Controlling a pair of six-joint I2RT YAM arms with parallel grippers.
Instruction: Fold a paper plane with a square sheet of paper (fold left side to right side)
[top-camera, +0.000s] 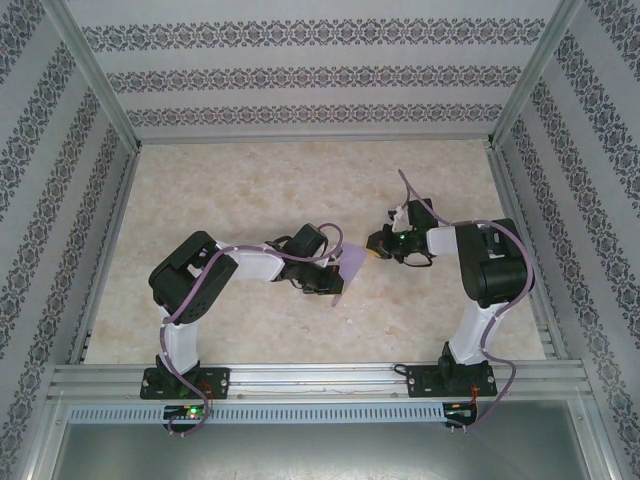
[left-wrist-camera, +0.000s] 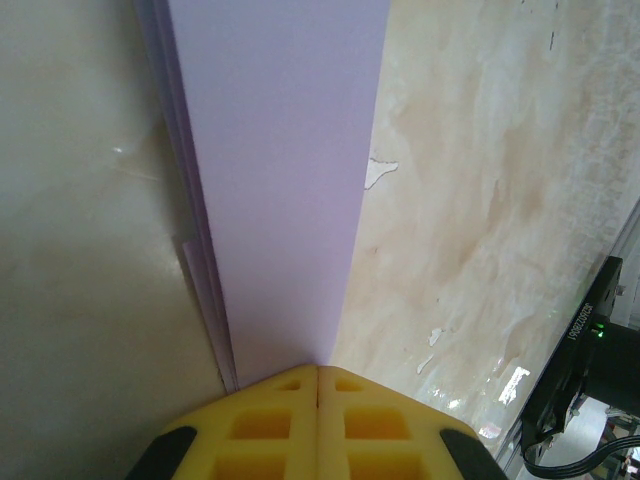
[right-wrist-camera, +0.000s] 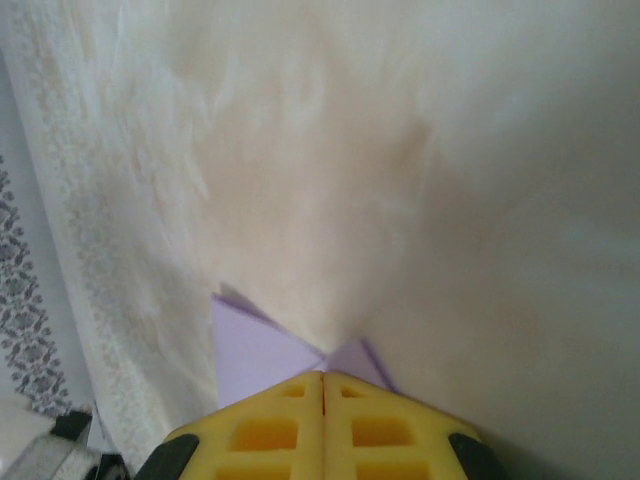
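Bolted at the near rail of a marble-patterned worktop, the left arm reaches rightward toward the middle, its left gripper clenched on one end of a folded piece of lavender paper. Seen from that wrist, the two yellow pads meet with no gap and the paper runs straight out from their seam as a long, flat strip, several stacked layers showing along its left edge. The paper sits at the centre of the worktop, between the two grippers and touching both; whether it rests on the surface or is raised off it cannot be told. To its right, the right gripper faces the left one, jaws likewise pressed together, and its wrist camera shows small lavender corners poking out on either side of the closed yellow fingertips, but this end of the paper is not clamped. Behind it the right arm bends back to its base on the rail. Patterned walls enclose the worktop on three sides.
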